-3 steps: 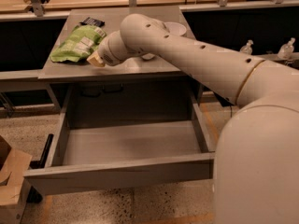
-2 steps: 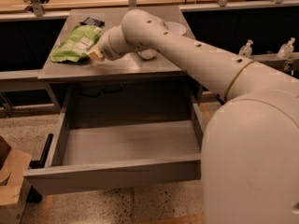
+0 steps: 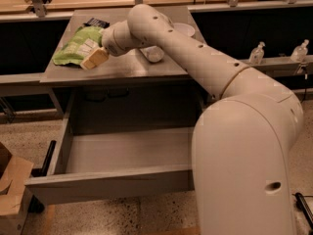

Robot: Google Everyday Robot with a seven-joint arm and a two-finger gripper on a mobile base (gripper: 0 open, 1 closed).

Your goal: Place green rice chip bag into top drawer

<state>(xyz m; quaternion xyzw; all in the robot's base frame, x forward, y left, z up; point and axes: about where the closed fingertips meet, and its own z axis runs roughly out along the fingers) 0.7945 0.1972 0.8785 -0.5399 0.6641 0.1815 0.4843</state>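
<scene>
The green rice chip bag [image 3: 77, 45], light green with a white label panel, lies on the left part of the grey table [image 3: 122, 70]. My gripper [image 3: 95, 58] is at the bag's right lower edge, touching or just over it, with the arm reaching in from the right. The top drawer [image 3: 124, 152] is pulled out below the table and nothing shows inside it. Its flat grey front panel [image 3: 110, 186] faces the camera.
A small flat black packet [image 3: 96, 22] lies behind the bag. A clear plastic bottle [image 3: 153, 55] and a white bowl [image 3: 184, 29] lie behind the arm. A cardboard box [image 3: 11, 190] stands at the lower left. Two small bottles [image 3: 257, 53] stand on the right ledge.
The gripper has edged left along the bag's right edge. The arm's big body has swung left toward the middle of the view. The bag and drawer have not moved.
</scene>
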